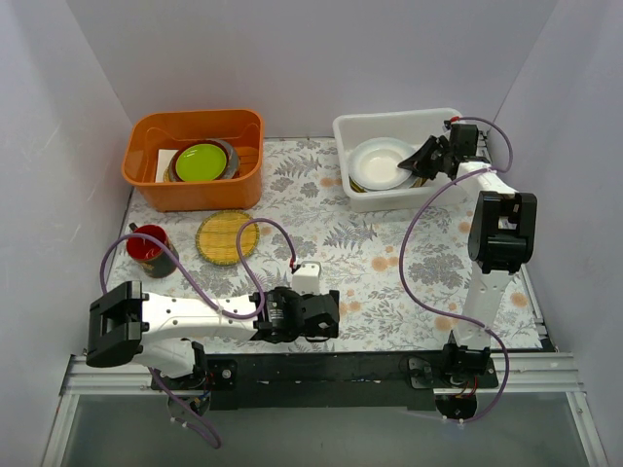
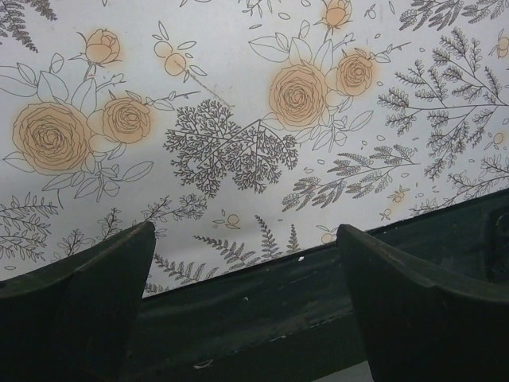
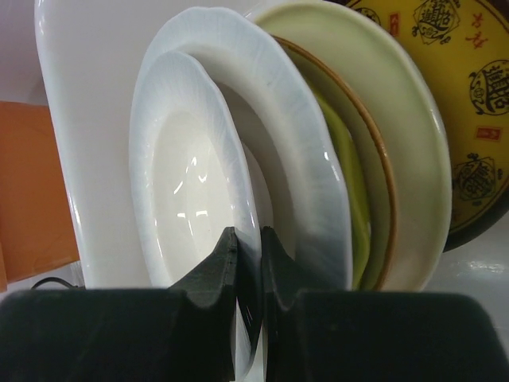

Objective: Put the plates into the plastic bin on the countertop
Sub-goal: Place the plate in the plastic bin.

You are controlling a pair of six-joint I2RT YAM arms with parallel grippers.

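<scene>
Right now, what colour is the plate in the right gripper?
White plate, ribbed rim, pinched by the right gripper. Right wrist view shows it best.

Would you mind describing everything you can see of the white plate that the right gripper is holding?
The white plate is round, glossy and ceramic-looking, with a fluted rim and a deep, smooth well. It tops a nested stack inside the plastic bin, resting against a larger white plate. The right gripper pinches its rim between closed fingers.
</scene>
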